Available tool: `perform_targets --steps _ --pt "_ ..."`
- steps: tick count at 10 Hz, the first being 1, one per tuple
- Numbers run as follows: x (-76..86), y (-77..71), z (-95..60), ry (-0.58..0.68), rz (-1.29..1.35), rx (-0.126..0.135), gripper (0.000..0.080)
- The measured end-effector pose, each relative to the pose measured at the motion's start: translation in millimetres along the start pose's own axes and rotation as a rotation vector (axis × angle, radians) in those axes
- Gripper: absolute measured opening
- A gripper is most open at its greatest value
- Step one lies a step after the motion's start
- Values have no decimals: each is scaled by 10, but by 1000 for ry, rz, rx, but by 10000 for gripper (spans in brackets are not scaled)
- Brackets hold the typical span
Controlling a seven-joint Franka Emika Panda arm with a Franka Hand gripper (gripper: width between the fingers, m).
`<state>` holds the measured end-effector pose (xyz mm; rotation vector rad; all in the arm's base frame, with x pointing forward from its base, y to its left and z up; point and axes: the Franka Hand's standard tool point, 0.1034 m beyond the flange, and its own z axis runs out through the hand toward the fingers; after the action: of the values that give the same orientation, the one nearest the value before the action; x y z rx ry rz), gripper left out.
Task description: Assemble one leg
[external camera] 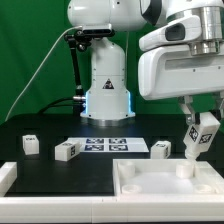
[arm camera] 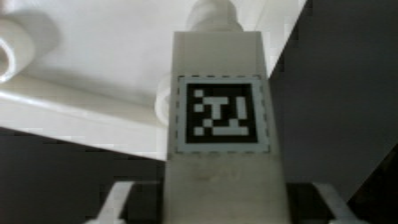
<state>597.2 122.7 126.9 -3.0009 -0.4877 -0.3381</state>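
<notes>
Near the table's (external camera: 35, 122) edge on the exterior view's left lie a spare leg (external camera: 30, 145) and a second spare leg (external camera: 67, 151). The marker board (external camera: 113, 145) sits mid-table, with a third spare leg (external camera: 162, 150) just beside it. Toward the opposite edge the gripper (external camera: 202, 118) grasps the leg (external camera: 203, 137), tilted over the tray's (external camera: 150, 185) far corner.

leg (external camera: 201, 137) | white block, black-and-white tag | in the air, slightly tilted | exterior view's right

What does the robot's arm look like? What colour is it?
The arm is shiny white with smooth rounded shells. A blue light glows at its base, and a thin black cable runs beside it. Its end effector sits under a chunky white block.
</notes>
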Motion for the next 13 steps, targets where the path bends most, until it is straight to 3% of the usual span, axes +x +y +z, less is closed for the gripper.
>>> perform_targets --steps 1,3,4,7,8,9,13 --pt "18 7 -2 15 -1 -3 292" --pt "35 100 4 146 -13 -38 292" --pt "76 114 33 133 -10 -33 292" --pt "331 207 135 182 -17 -40 292" --pt "414 238 140 240 -17 -53 292" --pt "416 247 182 286 -16 -64 292" --pt "324 132 257 268 -28 -55 293"
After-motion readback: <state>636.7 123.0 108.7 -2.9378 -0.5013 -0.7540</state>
